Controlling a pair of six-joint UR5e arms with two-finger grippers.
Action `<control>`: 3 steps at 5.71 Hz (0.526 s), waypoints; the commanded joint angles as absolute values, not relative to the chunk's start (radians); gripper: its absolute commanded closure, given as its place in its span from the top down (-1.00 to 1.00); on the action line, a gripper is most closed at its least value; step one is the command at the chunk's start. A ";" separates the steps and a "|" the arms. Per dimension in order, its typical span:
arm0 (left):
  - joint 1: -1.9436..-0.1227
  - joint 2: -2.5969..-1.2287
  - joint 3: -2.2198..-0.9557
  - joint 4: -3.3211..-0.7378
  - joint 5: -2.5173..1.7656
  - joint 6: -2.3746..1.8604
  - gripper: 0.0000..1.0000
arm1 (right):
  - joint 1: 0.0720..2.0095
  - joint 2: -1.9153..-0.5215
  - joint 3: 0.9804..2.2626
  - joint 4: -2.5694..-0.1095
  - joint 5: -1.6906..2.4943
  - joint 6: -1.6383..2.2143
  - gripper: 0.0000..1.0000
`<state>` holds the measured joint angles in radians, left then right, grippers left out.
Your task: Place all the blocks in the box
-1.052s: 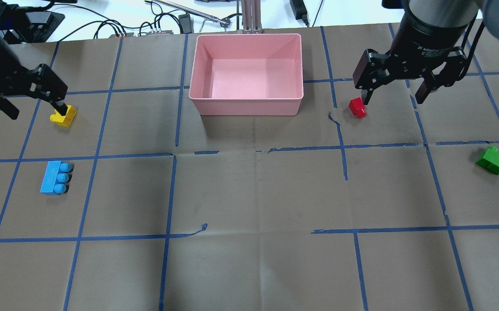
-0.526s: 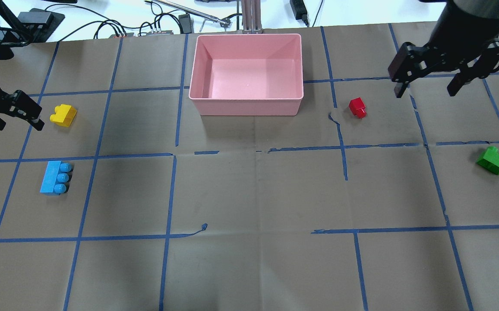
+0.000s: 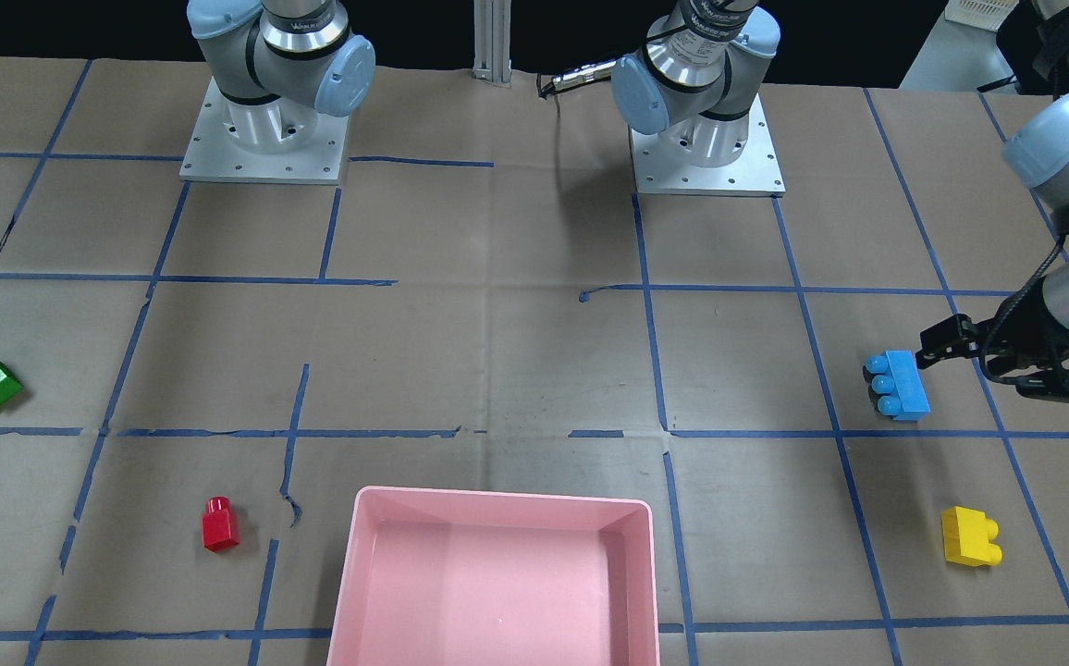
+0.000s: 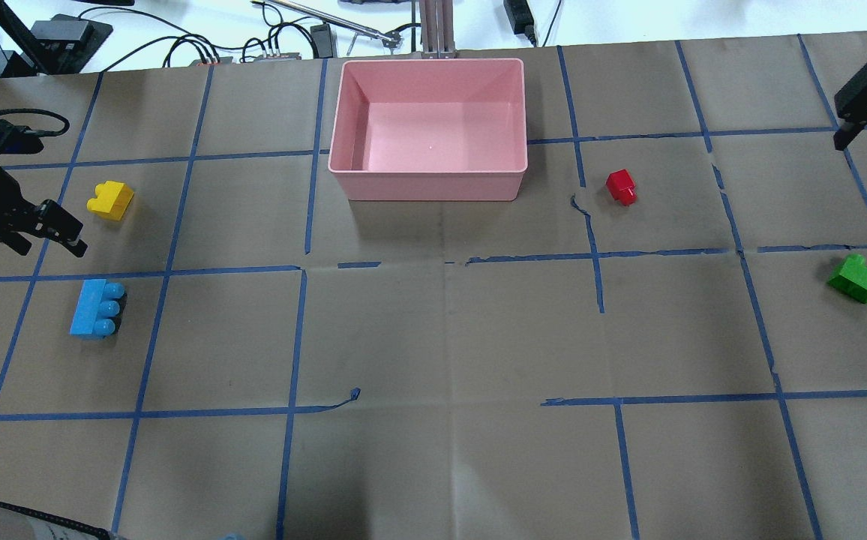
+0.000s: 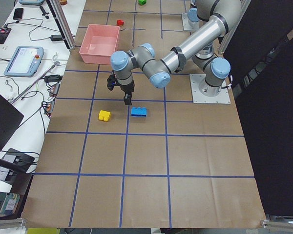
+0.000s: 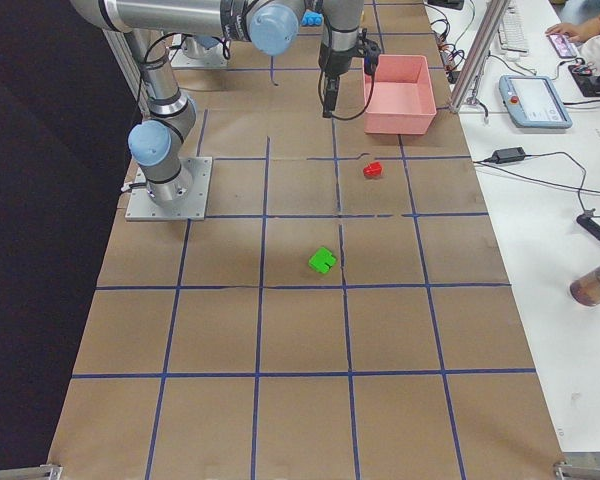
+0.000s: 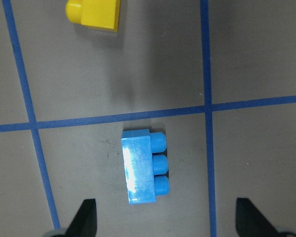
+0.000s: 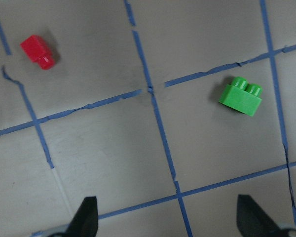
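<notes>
Left wrist-mounted: left end effector (image 7: pixel 165 213) spread

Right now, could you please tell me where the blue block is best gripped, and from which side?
Probably from straight above with the left end effector, closing across the narrow width of the blue block. It lies on its side with three rounded studs pointing sideways.

overhead and left wrist views both look down on blue block (image 4: pixel 90 308)
</notes>
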<state>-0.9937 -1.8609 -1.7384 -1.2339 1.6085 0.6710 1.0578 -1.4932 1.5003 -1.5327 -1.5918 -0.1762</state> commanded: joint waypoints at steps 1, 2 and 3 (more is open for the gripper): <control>-0.970 -1.913 -1.836 -1.096 1.611 0.676 0.99 | 0.893 -1.386 1.500 -1.738 -1.601 -0.163 0.99; -0.969 -1.984 -1.859 -1.025 1.620 0.681 0.99 | 0.856 -1.352 1.502 -1.762 -1.603 -0.122 0.99; -0.969 -2.029 -1.842 -1.023 1.638 0.678 0.99 | 0.844 -1.310 1.509 -1.767 -1.601 -0.018 0.99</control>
<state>-0.9702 -1.9831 -1.8458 -1.0433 1.6239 0.6790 0.8642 -1.3492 1.5038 -1.7506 -1.6019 -0.0957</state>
